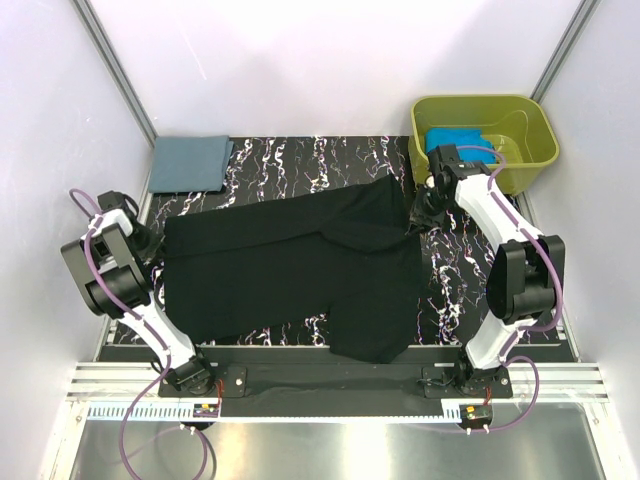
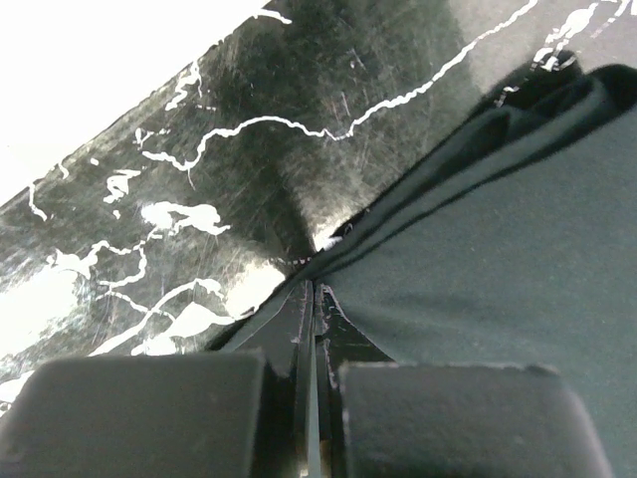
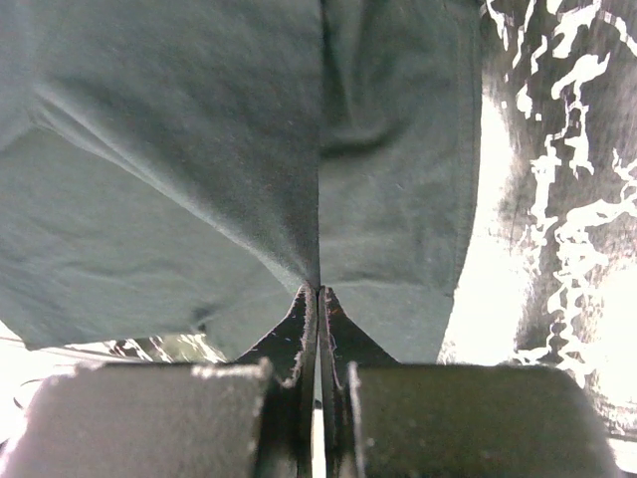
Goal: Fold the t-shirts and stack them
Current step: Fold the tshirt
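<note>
The left fingers (image 2: 284,324) pinch the left edge of the large black cloth t-shirt (image 1: 290,265) spread across the black white-veined marbled bench (image 1: 445,285), and the right fingers (image 3: 299,324) pinch a folded-over part at its right edge. I would lift both evenly, keeping the cloth taut, for a clean fold. Three shirts: this one, one folded slate grey-blue shirt (image 1: 190,163) far left, one turquoise shirt (image 1: 455,137) in the one olive-green plastic tub (image 1: 480,100).

No text, label, brand, number or sign can be read in any of the views. Whatever may be marked on the two small black boxes with orange spots (image 1: 206,408), fixed to the silver aluminium rail (image 1: 330,405) at the near edge of the table, is too small to be made out.
</note>
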Tool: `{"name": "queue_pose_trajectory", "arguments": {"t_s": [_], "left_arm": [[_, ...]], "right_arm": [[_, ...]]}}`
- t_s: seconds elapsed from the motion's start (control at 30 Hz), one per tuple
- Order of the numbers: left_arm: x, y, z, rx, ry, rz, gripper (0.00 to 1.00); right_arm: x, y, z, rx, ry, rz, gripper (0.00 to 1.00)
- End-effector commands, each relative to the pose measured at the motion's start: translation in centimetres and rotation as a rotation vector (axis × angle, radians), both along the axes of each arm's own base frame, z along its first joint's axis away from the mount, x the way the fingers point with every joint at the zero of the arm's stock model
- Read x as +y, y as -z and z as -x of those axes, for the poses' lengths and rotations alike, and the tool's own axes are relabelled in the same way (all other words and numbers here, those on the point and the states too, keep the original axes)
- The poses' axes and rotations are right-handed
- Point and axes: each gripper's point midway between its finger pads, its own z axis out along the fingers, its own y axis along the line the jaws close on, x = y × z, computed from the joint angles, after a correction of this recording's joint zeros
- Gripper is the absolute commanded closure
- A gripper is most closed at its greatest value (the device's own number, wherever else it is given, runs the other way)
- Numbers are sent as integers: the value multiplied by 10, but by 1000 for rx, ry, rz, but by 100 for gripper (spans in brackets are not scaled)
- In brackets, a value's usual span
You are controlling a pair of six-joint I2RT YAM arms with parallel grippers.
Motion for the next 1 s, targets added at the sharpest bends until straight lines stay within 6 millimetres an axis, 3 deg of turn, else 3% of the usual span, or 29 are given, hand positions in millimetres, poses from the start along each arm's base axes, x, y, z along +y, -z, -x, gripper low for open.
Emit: {"name": "queue_pose_trajectory", "arguments": {"t_s": [0.0, 0.3, 0.53, 0.6, 0.67, 0.7, 0.8, 0.83, 0.9, 0.97], "left_arm": [[11, 6, -3, 3, -14, -31, 100], [18, 8, -3, 16, -16, -62, 100], [19, 2, 1, 19, -14, -74, 100], [21, -2, 6, 37, -24, -92, 88], [22, -14, 5, 13, -26, -108, 76], [21, -20, 4, 5, -21, -112, 67], [25, -40, -5, -37, -30, -140, 53], [24, -46, -7, -50, -33, -142, 53], [20, -59, -20, -95, -27, -139, 54], [16, -69, -33, -137, -21, -149, 57]], "right_arm": [[-5, 6, 11, 28, -15, 18, 100], [0, 21, 20, 68, 0, -17, 100], [-12, 62, 30, 91, 13, 48, 100], [-19, 69, 30, 93, -1, 90, 89], [-25, 62, 24, 68, -17, 123, 72], [-25, 52, 20, 40, -25, 125, 69], [-23, 25, -9, -63, -34, 129, 50], [-19, 8, -26, -120, -40, 120, 49], [-10, -3, -53, -182, -44, 108, 47], [0, 1, -82, -250, -62, 127, 43]]}}
